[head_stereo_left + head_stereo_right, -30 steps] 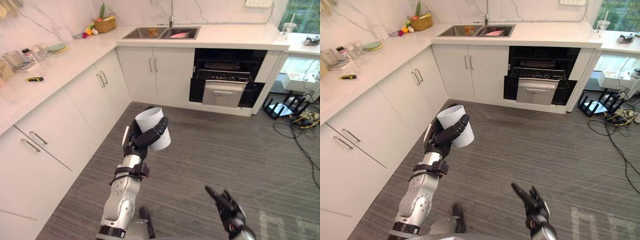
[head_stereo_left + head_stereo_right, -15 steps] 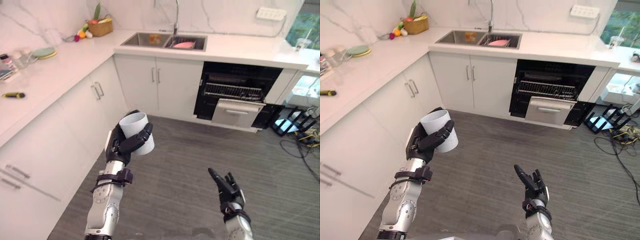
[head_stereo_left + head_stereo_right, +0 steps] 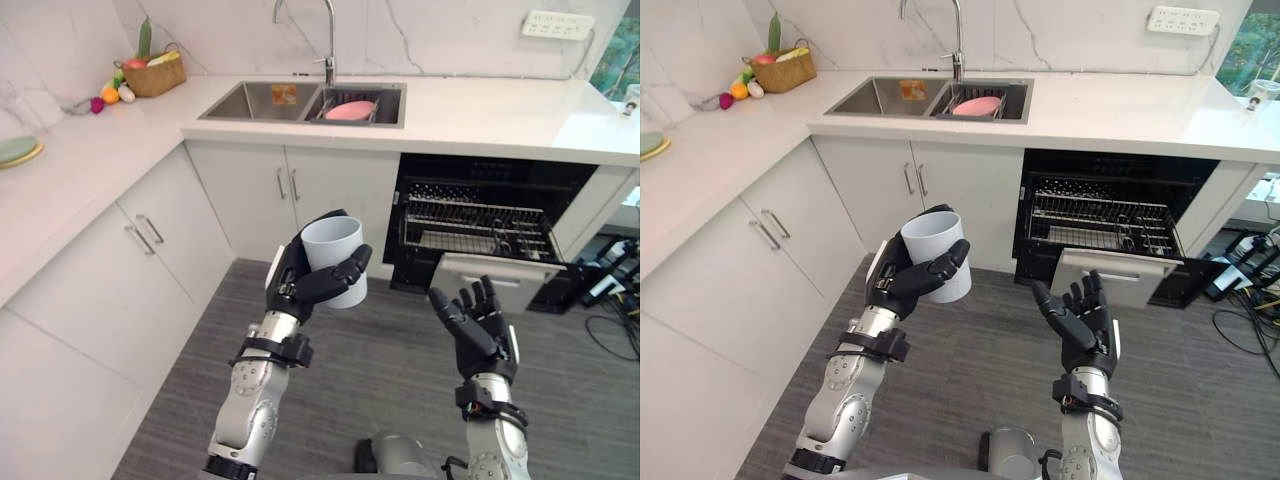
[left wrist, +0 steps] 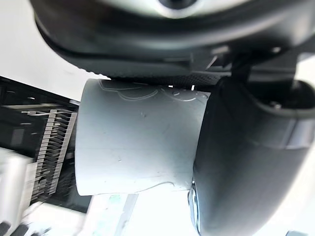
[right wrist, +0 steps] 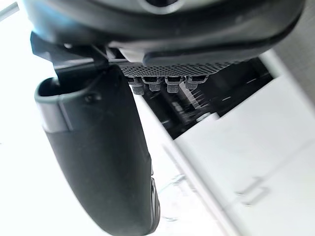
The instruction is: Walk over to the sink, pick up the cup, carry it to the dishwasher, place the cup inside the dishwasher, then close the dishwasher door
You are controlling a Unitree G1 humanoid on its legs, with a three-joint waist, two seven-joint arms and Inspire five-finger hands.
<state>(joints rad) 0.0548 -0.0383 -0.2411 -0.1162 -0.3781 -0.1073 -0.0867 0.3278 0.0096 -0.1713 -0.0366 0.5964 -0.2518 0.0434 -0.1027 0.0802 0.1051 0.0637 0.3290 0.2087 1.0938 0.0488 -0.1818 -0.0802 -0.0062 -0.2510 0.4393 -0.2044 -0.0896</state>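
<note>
1. The left hand [image 3: 292,288] is raised in mid-air above the floor [image 3: 400,390], close to the camera. Its fingers and thumb are curled round the cup [image 3: 335,258].
2. The cup is white, with a faint line pattern. It is held upright with its mouth up, leaning slightly. In the left wrist view the thumb lies against the cup's wall.
3. The right hand [image 3: 485,335] is up at about the same level, to the right of the cup and apart from it. Its fingers are straight, spread and pointing upward.
4. The floor below both hands is grey planking.
5. Past the hands, the dishwasher [image 3: 570,185] stands open under the counter [image 3: 500,110]. A wire rack [image 3: 475,225] shows in its dark cavity. The pale door [image 3: 495,280] sits low in front of the opening.
6. The cup is in front of the dishwasher and a little to its left, clear of it.
7. White cabinets [image 3: 240,200] run left from the dishwasher and turn the corner toward the camera.
8. The sink [image 3: 260,100] is set in the counter above those cabinets. A pink dish [image 3: 350,108] lies in its right basin, and the tap [image 3: 325,30] rises behind it.
9. Farthest left, a basket [image 3: 155,78] stands on the counter by the wall. A plate [image 3: 15,150] lies at the left edge.
10. A socket [image 3: 555,22] is on the wall at the upper right.
</note>
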